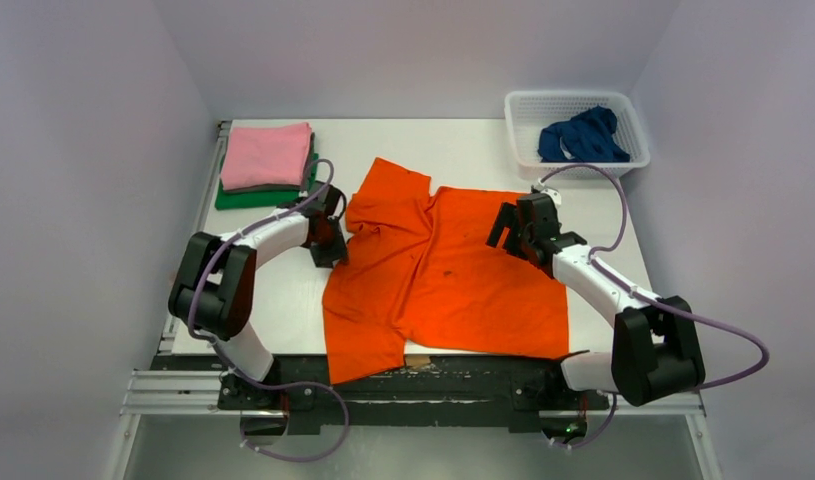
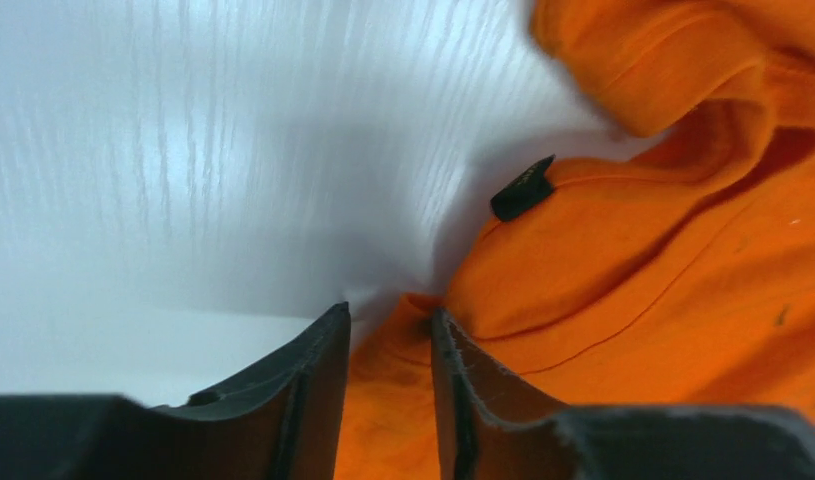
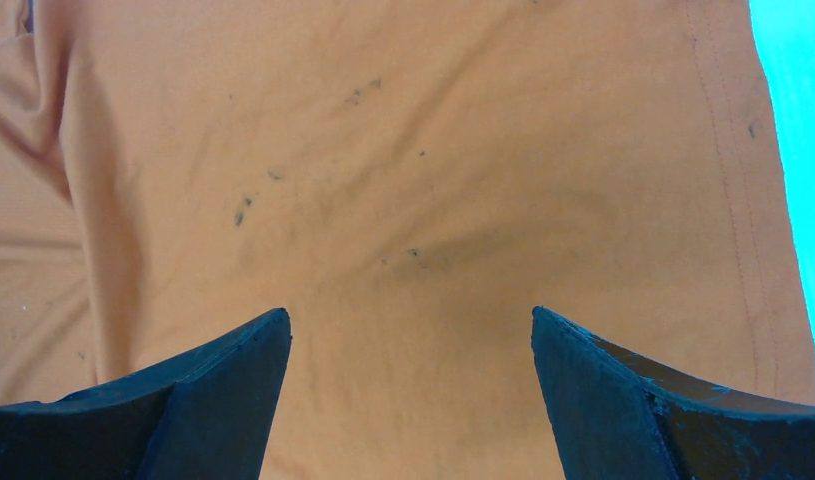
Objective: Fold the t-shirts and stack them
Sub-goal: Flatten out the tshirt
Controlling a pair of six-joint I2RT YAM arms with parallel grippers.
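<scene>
The orange shirt (image 1: 463,280) lies spread across the middle of the table (image 1: 463,140), its left side rumpled and doubled over, its near-left corner hanging over the near edge. The left claw (image 1: 328,235) sits low at the shirt's left edge, its 2 fingers (image 2: 318,370) drawn close and closing on a small fold of orange cloth; a black tag (image 2: 523,188) shows on the shirt just beyond the tips. The right claw (image 1: 508,225) hangs over the shirt's far-right part with its fingers (image 3: 223,375) wide apart, flat cloth with a few dark specks showing between them, nothing held. At the far left, 3 folded shirts form a stack: pink (image 1: 266,153) on top, dark grey (image 1: 283,187) under it, green (image 1: 245,199) at the bottom. At the far right, the blue shirt (image 1: 583,138) lies bunched in the basket (image 1: 523,105).
</scene>
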